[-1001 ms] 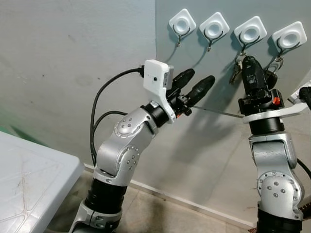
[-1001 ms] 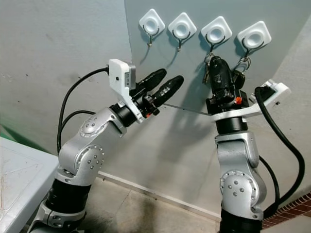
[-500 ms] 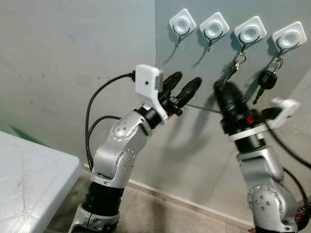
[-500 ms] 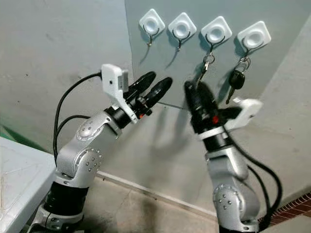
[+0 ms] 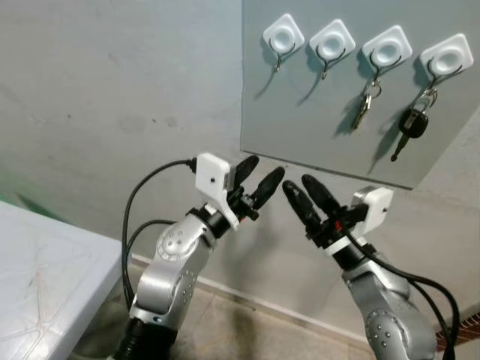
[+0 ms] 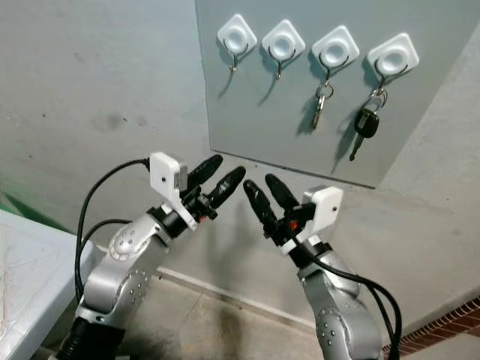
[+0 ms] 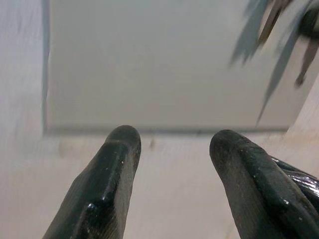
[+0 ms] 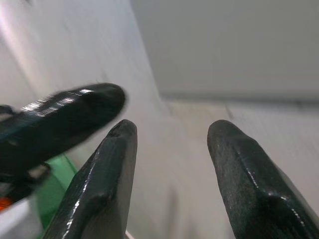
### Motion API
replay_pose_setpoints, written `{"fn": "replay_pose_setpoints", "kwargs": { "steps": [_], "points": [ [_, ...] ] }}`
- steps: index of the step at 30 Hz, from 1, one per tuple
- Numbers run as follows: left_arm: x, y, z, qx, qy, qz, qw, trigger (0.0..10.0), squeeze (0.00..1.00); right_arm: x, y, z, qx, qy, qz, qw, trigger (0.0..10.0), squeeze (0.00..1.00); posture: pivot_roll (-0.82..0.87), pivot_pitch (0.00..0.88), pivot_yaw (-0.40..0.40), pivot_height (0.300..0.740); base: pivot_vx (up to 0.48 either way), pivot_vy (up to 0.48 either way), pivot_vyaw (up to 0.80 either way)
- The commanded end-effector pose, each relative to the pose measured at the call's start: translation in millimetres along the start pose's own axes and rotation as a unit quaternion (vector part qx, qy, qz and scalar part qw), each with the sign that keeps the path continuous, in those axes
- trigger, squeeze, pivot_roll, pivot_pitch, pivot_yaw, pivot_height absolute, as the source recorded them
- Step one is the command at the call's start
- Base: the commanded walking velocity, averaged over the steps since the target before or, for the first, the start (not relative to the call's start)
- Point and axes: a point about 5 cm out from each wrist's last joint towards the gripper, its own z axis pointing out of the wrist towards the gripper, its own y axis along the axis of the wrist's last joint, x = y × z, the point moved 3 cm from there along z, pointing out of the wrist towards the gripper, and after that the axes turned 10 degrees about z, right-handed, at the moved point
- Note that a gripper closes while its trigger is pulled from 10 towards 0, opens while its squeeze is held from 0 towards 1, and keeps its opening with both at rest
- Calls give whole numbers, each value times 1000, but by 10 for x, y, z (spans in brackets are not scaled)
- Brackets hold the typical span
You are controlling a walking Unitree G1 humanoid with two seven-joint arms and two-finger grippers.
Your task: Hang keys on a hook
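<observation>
A silver key bunch hangs from the third white hook on the grey wall board. Beside it, a black car key dangles from the fourth hook. The first hook and second hook carry nothing. Both arms are held below the board's lower edge, fingertips nearly meeting. My left gripper is open and holds nothing, as the left wrist view confirms. My right gripper is likewise open and holds nothing, well below the keys.
A white table juts in at the lower left. The pale wall runs behind both arms down to a skirting strip and tiled floor. A black cable loops off the right wrist.
My right gripper has come away from the third hook and dropped below the board, leaving the silver keys hanging there. The left arm has lowered as well.
</observation>
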Motion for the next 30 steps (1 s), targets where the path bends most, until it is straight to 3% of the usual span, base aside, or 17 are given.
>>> {"fn": "replay_pose_setpoints", "kwargs": {
  "steps": [1,9,11,12,14,15,19,23,24,28,30],
  "points": [
    [29,-116,-55,17,7,4,1000,10000,0,-34,-90,-37,13,-8,-6,1000,10000,0,52,91,28,740,0,0,0],
    [158,-856,-437,110,72,-11,991,10000,0,-349,-558,-279,53,-98,18,994,10000,0,40,76,38,740,0,0,0],
    [157,-992,-522,134,75,6,988,10000,0,-410,-649,-333,63,-116,25,991,10000,0,42,74,37,740,0,0,0],
    [174,-1160,-624,165,91,-15,982,10000,0,-471,-745,-393,73,-134,32,988,10000,0,40,71,38,740,0,0,0],
    [189,-1281,-716,187,104,-21,977,10000,0,-533,-845,-465,89,-152,32,984,10000,0,40,69,38,740,0,0,0],
    [195,-1452,-844,219,121,-47,967,10000,0,-638,-970,-569,106,-186,38,976,10000,0,38,62,36,740,0,0,0],
    [188,-1718,-1050,276,161,-90,943,10000,0,-800,-1223,-799,152,-245,37,957,10000,0,35,48,36,740,0,0,0],
    [104,-1892,-1203,323,161,-88,929,10000,0,-901,-1460,-1049,210,-294,28,932,10000,0,34,33,38,740,0,0,0],
    [78,-1983,-1311,353,170,-93,915,10000,0,-922,-1561,-1165,241,-311,20,919,10000,0,29,29,42,740,0,0,0],
    [46,-2050,-1401,377,171,-93,905,10000,0,-933,-1642,-1264,267,-324,13,908,10000,0,22,21,51,740,0,0,0],
    [-9,-2137,-1536,409,170,-98,891,10000,0,-969,-1729,-1414,294,-353,11,888,10000,0,10,17,61,740,0,0,0]
  ]
}}
